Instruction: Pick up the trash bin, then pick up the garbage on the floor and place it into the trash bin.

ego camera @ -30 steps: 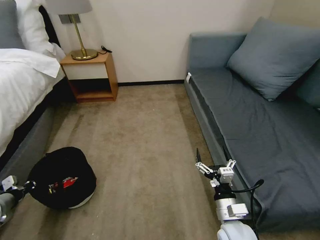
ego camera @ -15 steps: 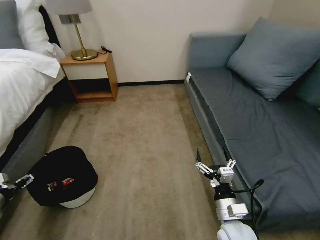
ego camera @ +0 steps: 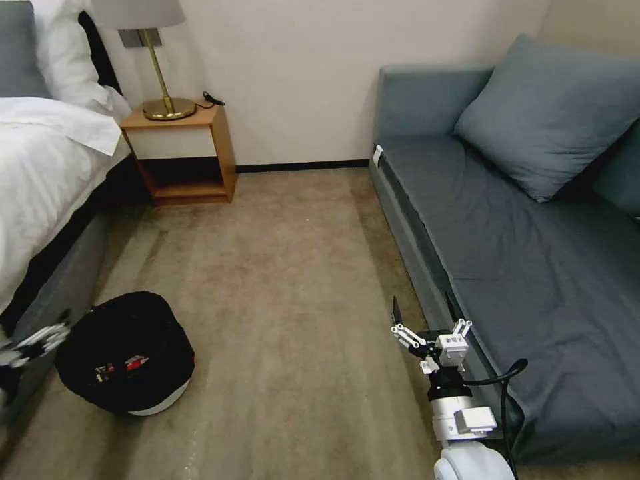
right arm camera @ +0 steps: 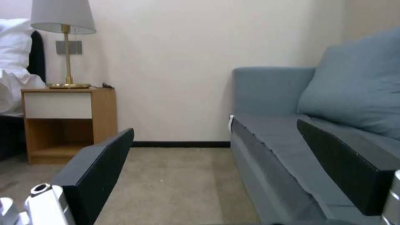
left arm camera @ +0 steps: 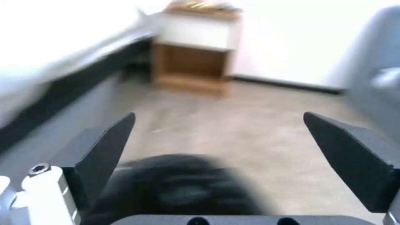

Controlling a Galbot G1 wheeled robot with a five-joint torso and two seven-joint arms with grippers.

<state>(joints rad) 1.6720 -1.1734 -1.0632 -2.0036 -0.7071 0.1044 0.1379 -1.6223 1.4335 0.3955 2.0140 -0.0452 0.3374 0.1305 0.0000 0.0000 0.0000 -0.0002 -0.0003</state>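
Trash bin (ego camera: 127,353) on carpet (ego camera: 287,280), near left of the head view, just beside grey bed base (ego camera: 60,293). Upright, white body visible only at lower rim, rest covered by black liner bag. Small red-and-white scrap (ego camera: 137,363) inside on the liner, plus another small dark piece beside it, too small to identify.

Left gripper (ego camera: 33,340) at far left edge of head view, blurred, close beside bin's left side, not clearly touching. In left wrist view left gripper (left arm camera: 217,150) spread wide, nothing between the fingers (left arm camera: 108,147), blurred black bin (left arm camera: 175,187) low in front of them.

Right gripper (ego camera: 430,320) held over carpet right against sofa (ego camera: 507,253) front edge, well apart from the bin. Right wrist view: right gripper (right arm camera: 217,165) spread wide, empty, pointing toward back wall, wooden nightstand (right arm camera: 68,122) and lamp (right arm camera: 64,40).

Nightstand between bed and sofa, against the wall. Blue-grey cushion (ego camera: 553,113) at sofa's far end. White bedding (ego camera: 47,153) hanging over bed edge above the bin.
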